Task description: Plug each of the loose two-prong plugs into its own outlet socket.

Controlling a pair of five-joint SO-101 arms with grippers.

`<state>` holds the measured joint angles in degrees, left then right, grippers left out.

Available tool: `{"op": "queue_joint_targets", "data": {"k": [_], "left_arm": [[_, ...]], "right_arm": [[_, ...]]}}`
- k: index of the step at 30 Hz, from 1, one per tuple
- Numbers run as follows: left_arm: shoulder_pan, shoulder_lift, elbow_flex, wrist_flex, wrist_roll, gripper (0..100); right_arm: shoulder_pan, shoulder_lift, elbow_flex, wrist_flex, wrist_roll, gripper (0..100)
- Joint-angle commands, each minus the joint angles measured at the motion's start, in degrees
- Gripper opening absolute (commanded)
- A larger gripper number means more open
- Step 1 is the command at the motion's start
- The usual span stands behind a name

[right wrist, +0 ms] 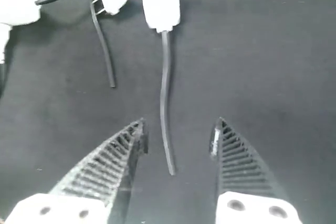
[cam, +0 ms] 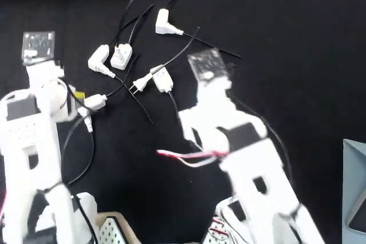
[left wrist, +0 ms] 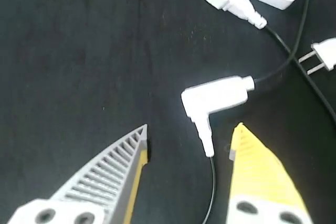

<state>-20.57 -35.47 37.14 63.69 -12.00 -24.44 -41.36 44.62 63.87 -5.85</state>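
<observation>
Two-prong plug (cam: 137,85) lies loose on the black cloth (cam: 297,55), mid-table. Prongs bare, pointing away from the socket block (cam: 162,78) just beside it; nothing is seated in that block. Second socket block (cam: 121,56) sits farther back, with an already filled socket block next to it; whether its slots are occupied cannot be told.

Right gripper (right wrist: 176,135): jaws spread wide, holding nothing. The socket block's cord (right wrist: 166,103) runs down into the gap, its free end between the fingers, touching neither.

Left gripper (left wrist: 189,140): jaws wide apart, empty. Another socket block, with a plug seated in it, lies just ahead of the gap, closer to the yellow finger (left wrist: 254,161).

Black cords cross between the pieces. Grey bin (cam: 354,187) at the table's right edge; contents unclear.
</observation>
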Motion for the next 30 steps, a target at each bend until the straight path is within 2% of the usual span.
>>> {"op": "queue_joint_targets", "data": {"k": [1, 11, 15, 26, 30], "left_arm": [[-0.22, -10.11, 7.43, 0.35, 1.49, 25], [-5.49, -19.69, 22.46, -9.85, 11.60, 25], [-5.76, -20.22, 25.98, -12.84, 11.96, 25], [-6.02, -20.22, 29.58, -14.68, 11.60, 25], [-9.10, -20.22, 29.49, -14.77, 11.78, 25]], "right_arm": [[-4.13, 10.95, -10.15, -1.05, -3.87, 20.1], [-7.74, 35.47, -23.78, -13.45, -15.30, 20.1], [-7.74, 42.24, -28.53, -17.67, -18.90, 20.1], [-9.23, 60.62, -45.23, -17.93, -27.25, 19.9], [-9.23, 66.15, -50.51, -17.76, -28.48, 19.8]]}}
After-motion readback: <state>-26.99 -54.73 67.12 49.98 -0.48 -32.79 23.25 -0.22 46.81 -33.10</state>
